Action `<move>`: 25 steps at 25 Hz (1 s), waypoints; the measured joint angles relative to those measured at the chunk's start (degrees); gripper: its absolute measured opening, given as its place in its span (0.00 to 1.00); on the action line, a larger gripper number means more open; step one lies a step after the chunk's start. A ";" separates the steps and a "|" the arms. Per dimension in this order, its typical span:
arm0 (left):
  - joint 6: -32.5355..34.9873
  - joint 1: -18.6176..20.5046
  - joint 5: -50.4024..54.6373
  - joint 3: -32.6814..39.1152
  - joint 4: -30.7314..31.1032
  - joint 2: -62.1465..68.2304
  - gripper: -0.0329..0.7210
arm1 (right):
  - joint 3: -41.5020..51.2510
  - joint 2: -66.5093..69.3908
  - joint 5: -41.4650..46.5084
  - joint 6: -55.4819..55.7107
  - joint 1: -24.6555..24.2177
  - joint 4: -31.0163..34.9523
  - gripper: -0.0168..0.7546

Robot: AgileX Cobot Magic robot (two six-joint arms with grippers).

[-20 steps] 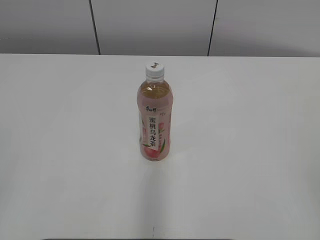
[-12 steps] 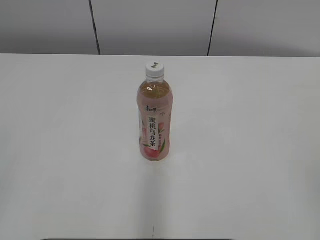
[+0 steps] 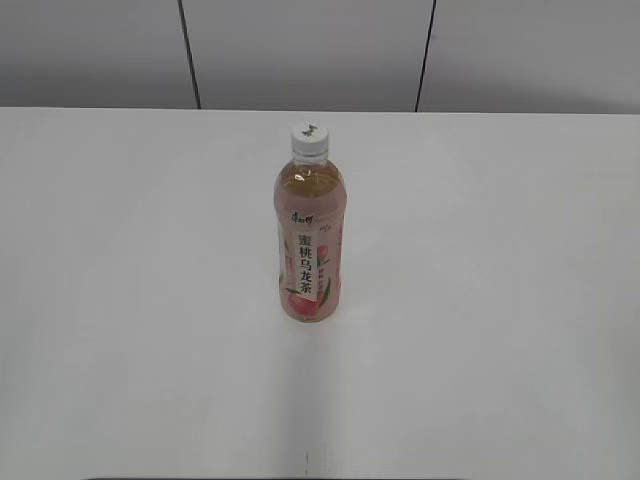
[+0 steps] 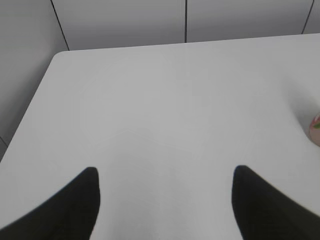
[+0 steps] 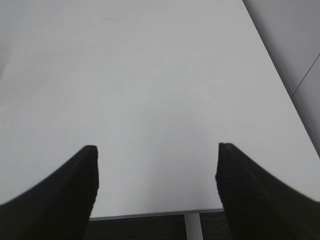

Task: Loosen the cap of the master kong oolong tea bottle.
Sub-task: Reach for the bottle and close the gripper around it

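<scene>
The master kong oolong tea bottle (image 3: 309, 245) stands upright in the middle of the white table, with amber tea, a pink peach label and a white strip of Chinese characters. Its white cap (image 3: 310, 139) sits on top with a small dark-green mark. A sliver of the bottle's base shows at the right edge of the left wrist view (image 4: 315, 127). My left gripper (image 4: 165, 172) is open and empty over bare table, left of the bottle. My right gripper (image 5: 156, 150) is open and empty near the table's edge. Neither gripper shows in the exterior view.
The white table (image 3: 480, 300) runs back to a grey panelled wall (image 3: 300, 50). The left wrist view shows the table's far left corner (image 4: 60, 54). The right wrist view shows the table's front edge and a white leg (image 5: 192, 226) below it.
</scene>
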 joint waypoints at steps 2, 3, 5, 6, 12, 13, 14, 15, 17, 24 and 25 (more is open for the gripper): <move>0.00 0.00 0.00 0.00 0.00 0.00 0.70 | 0.00 0.00 0.00 0.00 0.00 0.00 0.74; 0.00 0.00 0.00 0.00 0.10 0.00 0.70 | 0.00 0.00 0.00 0.00 0.00 0.00 0.74; 0.00 0.00 0.00 0.00 0.19 0.00 0.70 | 0.00 0.00 0.00 0.00 0.00 0.00 0.74; 0.00 0.00 0.00 0.00 -0.03 0.00 0.70 | 0.00 0.00 0.00 0.00 0.00 0.00 0.74; 3.32 0.00 -0.26 0.00 -4.52 1.90 0.70 | 0.00 0.00 0.00 0.85 0.00 0.88 0.74; 4.58 0.00 -0.31 0.00 -5.48 3.03 0.70 | 0.00 0.00 0.00 0.98 0.00 0.95 0.74; 5.26 0.00 -0.31 0.00 -6.36 3.98 0.70 | 0.00 0.00 0.00 1.10 0.00 1.01 0.74; 5.78 0.00 -0.37 0.00 -6.89 4.97 0.70 | 0.00 0.00 0.00 1.15 0.00 1.01 0.74; 6.28 0.00 -0.43 0.00 -7.52 5.84 0.70 | 0.00 0.00 0.00 1.22 0.00 1.05 0.74; 8.13 0.00 -17.69 -1.05 -10.26 5.83 0.69 | 0.00 0.00 0.00 1.33 0.00 1.07 0.74; 8.18 0.00 -21.27 -0.34 -10.50 5.83 0.69 | 0.00 0.00 0.00 1.33 0.00 1.12 0.74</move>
